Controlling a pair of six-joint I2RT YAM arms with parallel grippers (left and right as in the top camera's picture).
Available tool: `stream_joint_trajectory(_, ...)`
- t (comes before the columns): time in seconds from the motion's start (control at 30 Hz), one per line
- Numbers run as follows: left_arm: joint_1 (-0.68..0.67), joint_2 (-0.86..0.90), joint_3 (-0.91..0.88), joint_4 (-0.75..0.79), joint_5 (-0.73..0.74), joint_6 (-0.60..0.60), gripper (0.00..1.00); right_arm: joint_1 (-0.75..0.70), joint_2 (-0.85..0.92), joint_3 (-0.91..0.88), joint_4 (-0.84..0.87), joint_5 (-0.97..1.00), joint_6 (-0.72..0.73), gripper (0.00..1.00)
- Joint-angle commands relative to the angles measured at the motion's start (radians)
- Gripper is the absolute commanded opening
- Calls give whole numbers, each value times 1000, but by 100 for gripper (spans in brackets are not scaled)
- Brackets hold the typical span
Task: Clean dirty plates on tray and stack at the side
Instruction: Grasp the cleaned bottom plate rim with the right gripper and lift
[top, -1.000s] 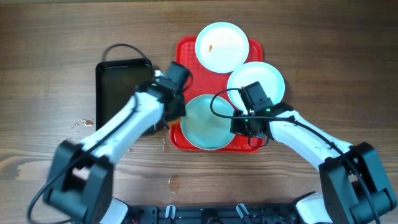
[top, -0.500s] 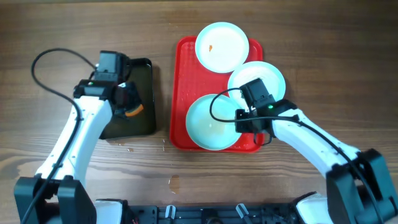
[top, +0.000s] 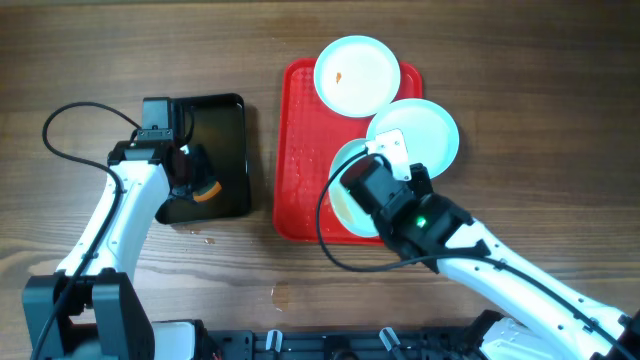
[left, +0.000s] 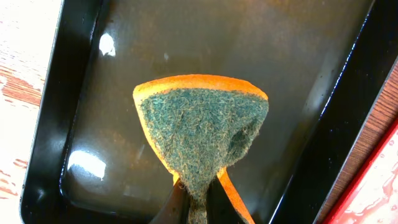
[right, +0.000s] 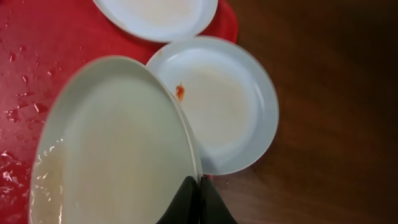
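The red tray (top: 300, 150) holds the plates. My right gripper (right: 199, 186) is shut on the rim of one pale plate (right: 112, 149) and holds it tilted, lifted off the tray; in the overhead view this plate (top: 341, 200) shows beside the gripper (top: 372, 187). It looks wet, with no smear. A second plate (right: 217, 106) with an orange smear sits at the tray's right edge (top: 425, 130). A third plate (top: 357, 76) with a smear sits at the far end. My left gripper (left: 198, 199) is shut on an orange-and-green sponge (left: 199, 130).
A black tray (top: 225, 130) with liquid lies left of the red tray; the sponge hangs over it (top: 203, 190). Water drops lie on the red tray (right: 25, 93) and on the wooden table (top: 210, 238) in front of the black tray.
My right gripper has lifted and tilted the near plate off the red tray, and the arm has swung over it. My left gripper with the sponge moved left from the red tray's edge to over the black tray.
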Motion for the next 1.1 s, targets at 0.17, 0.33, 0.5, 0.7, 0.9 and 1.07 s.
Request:
stream_joint_trajectory(0.17,5,3,-1,3,18,13,4,80,-22,31,97,249,-140,4)
stream_joint_trajectory(0.33,5,3,-1,3,19,13,4,80,-22,51,108,210,-175,4)
stream_joint_trajectory(0.5,5,3,-1,1,19,13,4,5,-16,34,-33,-177,76,31)
stream_joint_trajectory(0.7,5,3,-1,2,29,14,11,-224,30,-29,-16,-549,103,57)
stream_joint_trajectory(0.9,5,1,3,13,105,69,51,-405,145,-45,62,-840,28,55)
stream_joint_trajectory(1.07,5,-19,33,-21,112,69,70,-422,293,-45,111,-966,-19,52)
